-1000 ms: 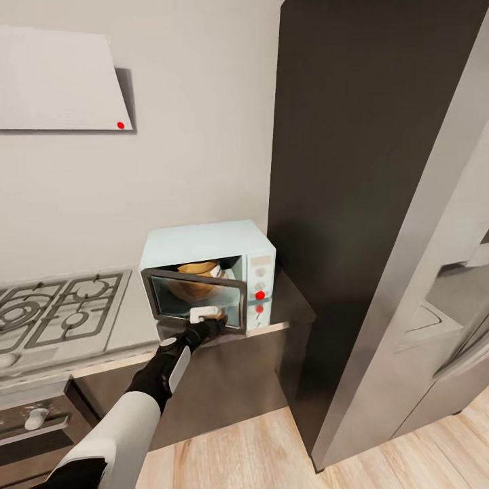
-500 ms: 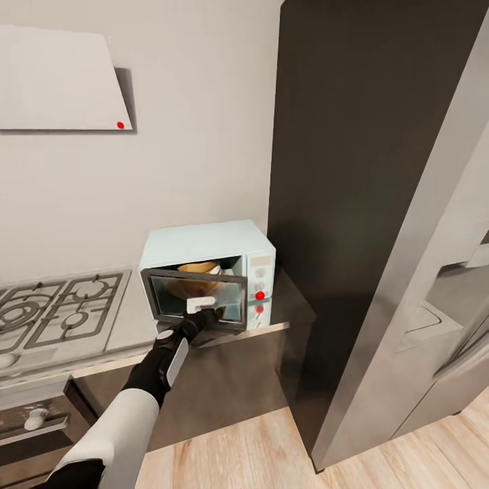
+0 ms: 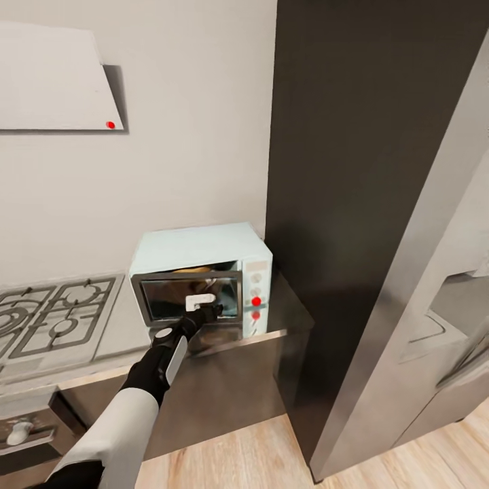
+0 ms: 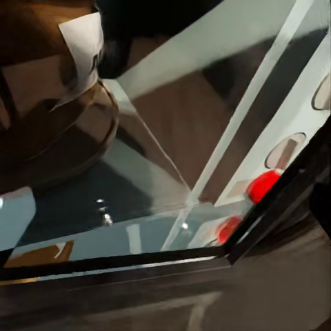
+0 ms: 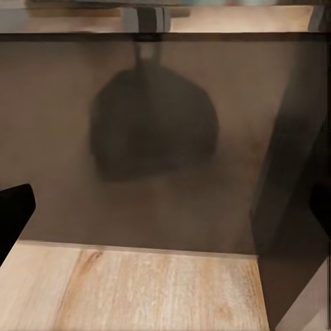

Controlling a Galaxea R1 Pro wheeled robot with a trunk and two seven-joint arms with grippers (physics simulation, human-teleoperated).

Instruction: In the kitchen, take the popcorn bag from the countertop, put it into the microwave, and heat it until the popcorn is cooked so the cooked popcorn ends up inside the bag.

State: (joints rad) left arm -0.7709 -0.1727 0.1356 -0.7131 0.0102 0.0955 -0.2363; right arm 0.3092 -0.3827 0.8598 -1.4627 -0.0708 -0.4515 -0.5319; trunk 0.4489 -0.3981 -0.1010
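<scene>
Left arm (image 3: 129,414), head view: white upper shell, black textured forearm w/ a white side panel and a round grey disc near the wrist; segments taper toward a slim black left gripper (image 3: 204,314). Right wrist view: two blunt black fingertips (image 5: 15,210) at opp. edges, matte, no markings or cables visible.

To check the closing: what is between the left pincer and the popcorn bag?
In the head view, the microwave's glass door stands between the left pincer and the popcorn bag.

Microwave (image 3: 204,258) door (image 3: 187,299) nearly shut, blocking cavity; fridge (image 3: 353,204) crowds right; hob (image 3: 54,319) left.
</scene>
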